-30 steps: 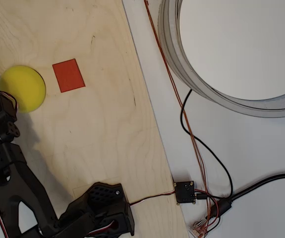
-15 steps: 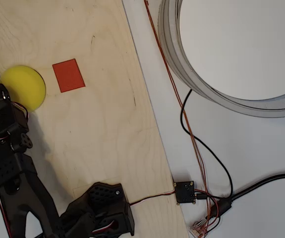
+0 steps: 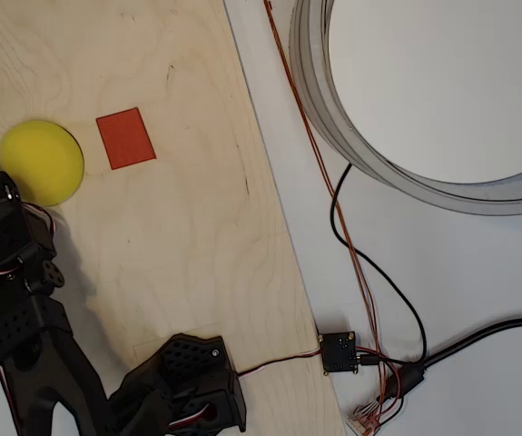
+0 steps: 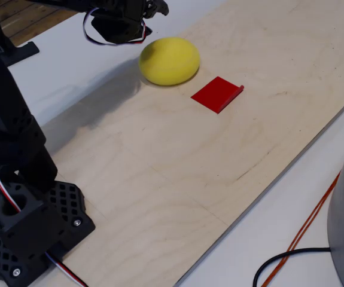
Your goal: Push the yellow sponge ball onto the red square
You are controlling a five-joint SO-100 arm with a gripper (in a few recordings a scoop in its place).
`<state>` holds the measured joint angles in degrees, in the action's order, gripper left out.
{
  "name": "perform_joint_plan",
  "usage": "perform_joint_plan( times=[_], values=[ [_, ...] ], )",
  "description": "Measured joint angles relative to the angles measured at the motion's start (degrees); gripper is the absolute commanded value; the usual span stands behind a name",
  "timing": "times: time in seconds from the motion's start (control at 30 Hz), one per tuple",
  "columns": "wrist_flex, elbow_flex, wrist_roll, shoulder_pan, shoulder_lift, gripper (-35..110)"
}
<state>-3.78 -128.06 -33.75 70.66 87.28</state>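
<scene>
The yellow sponge ball [image 3: 41,162] sits on the wooden board [image 3: 179,236], just beside the red square [image 3: 125,138] but not on it yet. My gripper [image 4: 137,13] is right behind the ball, on the far side from the square. I cannot tell if my fingers are spread or pressed together. The ball is round and soft. If I push it off-center, I think it could roll sideways and miss the square, or roll right past it.

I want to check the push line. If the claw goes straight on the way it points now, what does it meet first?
Most likely the yellow sponge ball: the claw sits just behind it in the fixed view. Height is hard to judge.
</scene>
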Motion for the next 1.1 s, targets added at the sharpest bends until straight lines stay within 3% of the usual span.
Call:
perform_joint_plan(
  times=[1.1],
  values=[
    [3.9,-8.9,7.4,5.0,5.3,16]
  ],
)
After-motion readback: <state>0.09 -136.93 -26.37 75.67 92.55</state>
